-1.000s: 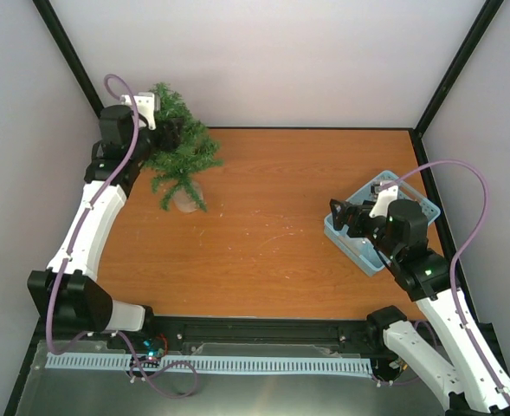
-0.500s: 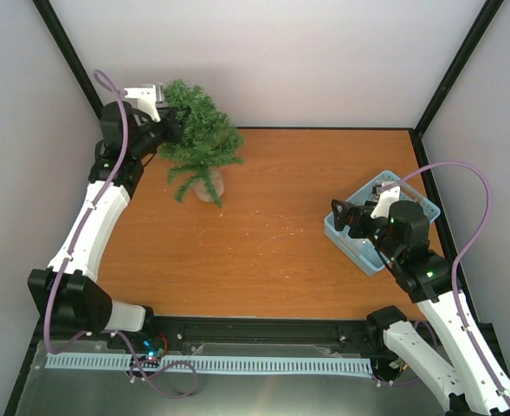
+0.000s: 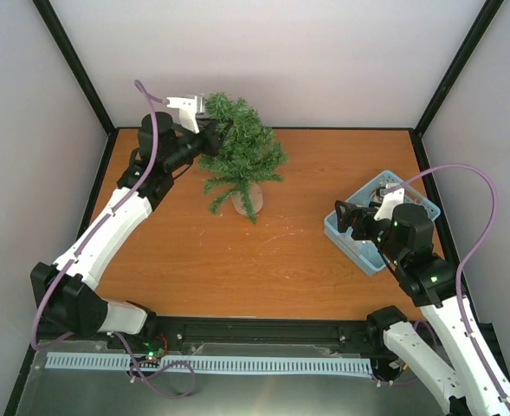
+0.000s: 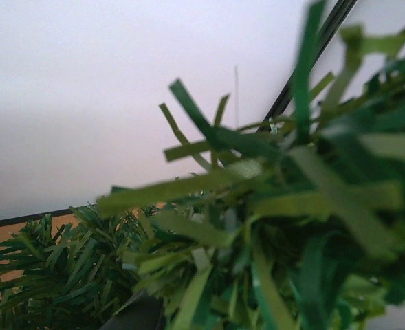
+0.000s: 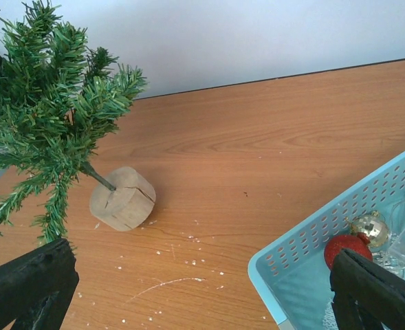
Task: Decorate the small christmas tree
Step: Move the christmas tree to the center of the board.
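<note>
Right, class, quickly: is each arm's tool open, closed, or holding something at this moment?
Left tool: closed on the tree, near its top.
Right tool: open, holding nothing.

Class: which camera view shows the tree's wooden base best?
The right wrist view: the wooden base is whole and sharp. The top view shows it small, partly under branches; the left wrist view, only blurred needles.

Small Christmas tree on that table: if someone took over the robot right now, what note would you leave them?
Left gripper: shut in the top branches of the small christmas tree, which leans, wooden base tipped.
Right gripper: open, empty, by the blue basket holding a red bauble and gold bauble.
Done: no ornament seen on the tree.
Left: stand tree upright, hang baubles.
</note>
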{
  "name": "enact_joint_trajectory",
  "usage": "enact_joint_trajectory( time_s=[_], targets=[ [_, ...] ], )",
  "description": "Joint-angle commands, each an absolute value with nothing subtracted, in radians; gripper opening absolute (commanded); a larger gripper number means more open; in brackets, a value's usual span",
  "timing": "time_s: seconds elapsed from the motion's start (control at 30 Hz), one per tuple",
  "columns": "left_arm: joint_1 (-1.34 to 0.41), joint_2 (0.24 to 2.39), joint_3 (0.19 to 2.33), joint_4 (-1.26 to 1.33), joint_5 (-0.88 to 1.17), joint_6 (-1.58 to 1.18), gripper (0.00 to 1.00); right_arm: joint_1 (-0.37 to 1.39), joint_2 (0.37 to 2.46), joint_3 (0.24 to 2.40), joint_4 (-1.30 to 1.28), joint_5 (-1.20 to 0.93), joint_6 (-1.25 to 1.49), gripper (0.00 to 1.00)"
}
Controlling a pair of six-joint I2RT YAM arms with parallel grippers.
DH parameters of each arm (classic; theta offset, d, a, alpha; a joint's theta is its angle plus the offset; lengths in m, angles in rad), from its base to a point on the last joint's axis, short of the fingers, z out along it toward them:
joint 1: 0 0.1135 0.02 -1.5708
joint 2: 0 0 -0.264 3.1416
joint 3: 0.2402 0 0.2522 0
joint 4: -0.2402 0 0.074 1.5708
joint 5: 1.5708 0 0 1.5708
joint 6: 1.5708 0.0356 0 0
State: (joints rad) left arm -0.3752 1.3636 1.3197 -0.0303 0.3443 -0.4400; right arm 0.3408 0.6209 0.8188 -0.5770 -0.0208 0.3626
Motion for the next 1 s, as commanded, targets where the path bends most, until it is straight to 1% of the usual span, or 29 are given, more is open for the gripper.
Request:
enact_joint_trajectory(
  time_s=[0.0,0.3,0.53,0.6,0.63,0.67,0.7,0.83,0.87,0.97],
  targets=[
    [-0.402,1.342,1.335,0.080,0.304,-0.403,0.00,0.334,0.609,0.829,-0.581,0.001,0.350,1.00],
    [-0.408,1.347,1.317,0.041,0.343,-0.390,0.01,0.334,0.628,0.820,-0.577,0.013,0.351,1.00],
    [-0.408,1.356,1.295,0.031,0.403,-0.390,0.07,0.334,0.639,0.821,-0.581,0.032,0.354,1.00],
    [-0.408,1.360,1.294,0.023,0.415,-0.387,0.11,0.334,0.638,0.821,-0.582,0.036,0.352,1.00],
    [-0.408,1.361,1.295,0.020,0.424,-0.387,0.15,0.334,0.640,0.821,-0.583,0.038,0.351,1.00],
    [-0.407,1.362,1.294,0.016,0.429,-0.385,0.22,0.334,0.641,0.821,-0.583,0.041,0.352,1.00],
    [-0.407,1.362,1.296,0.013,0.432,-0.386,0.34,0.334,0.641,0.822,-0.585,0.043,0.352,1.00],
    [-0.408,1.354,1.302,-0.002,0.449,-0.388,0.57,0.333,0.642,0.824,-0.589,0.049,0.350,1.00],
    [-0.408,1.350,1.300,-0.007,0.452,-0.389,0.61,0.333,0.644,0.824,-0.590,0.051,0.350,1.00],
    [-0.408,1.334,1.301,-0.020,0.460,-0.392,0.69,0.334,0.649,0.825,-0.591,0.058,0.344,1.00]
  ],
)
